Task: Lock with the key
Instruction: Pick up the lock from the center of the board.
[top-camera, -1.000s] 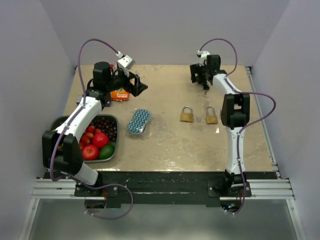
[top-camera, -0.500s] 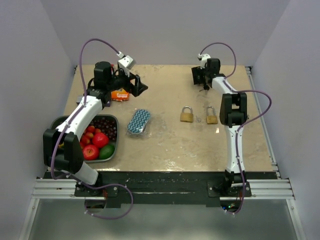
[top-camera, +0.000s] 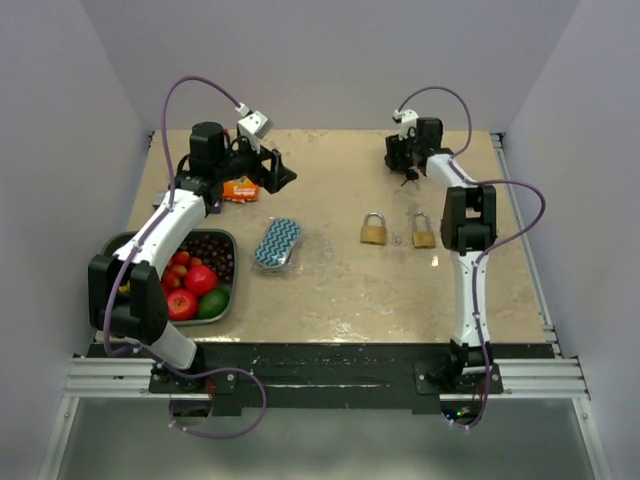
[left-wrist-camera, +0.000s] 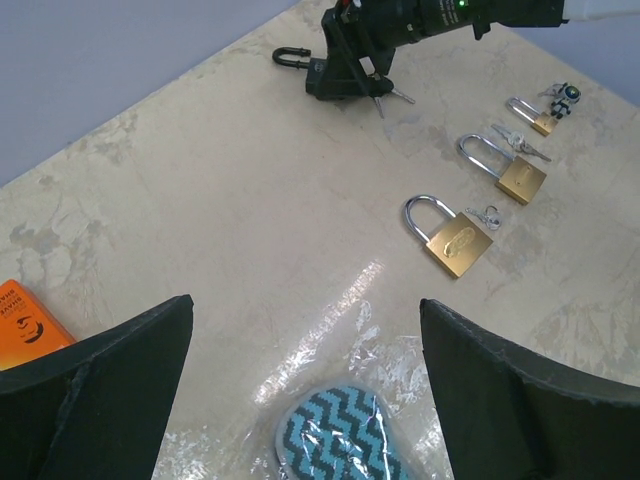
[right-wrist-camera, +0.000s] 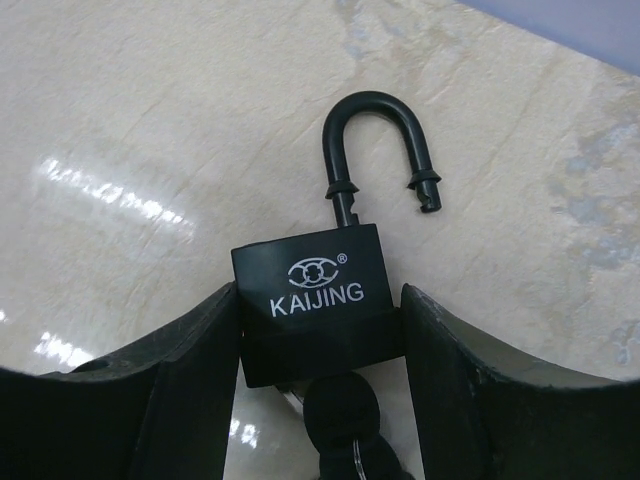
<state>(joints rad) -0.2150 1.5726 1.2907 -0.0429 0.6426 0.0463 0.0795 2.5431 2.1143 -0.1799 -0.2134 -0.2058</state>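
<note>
A black padlock marked KAIJING lies on the table at the far right, its black shackle swung open. A black-headed key sticks out of its underside. My right gripper has both fingers pressed against the sides of the lock body. In the top view this gripper is down at the table's back edge. The left wrist view shows the same padlock under that arm. My left gripper hovers open and empty above the table, at the back left.
Two brass padlocks with keys lie mid-right, and a smaller one beyond them. A blue zigzag pouch in plastic lies centre-left, an orange packet behind it. A metal tray of fruit sits at the left.
My right gripper has come down onto the black padlock and closed its fingers onto the lock body. The left arm has stayed where it was.
</note>
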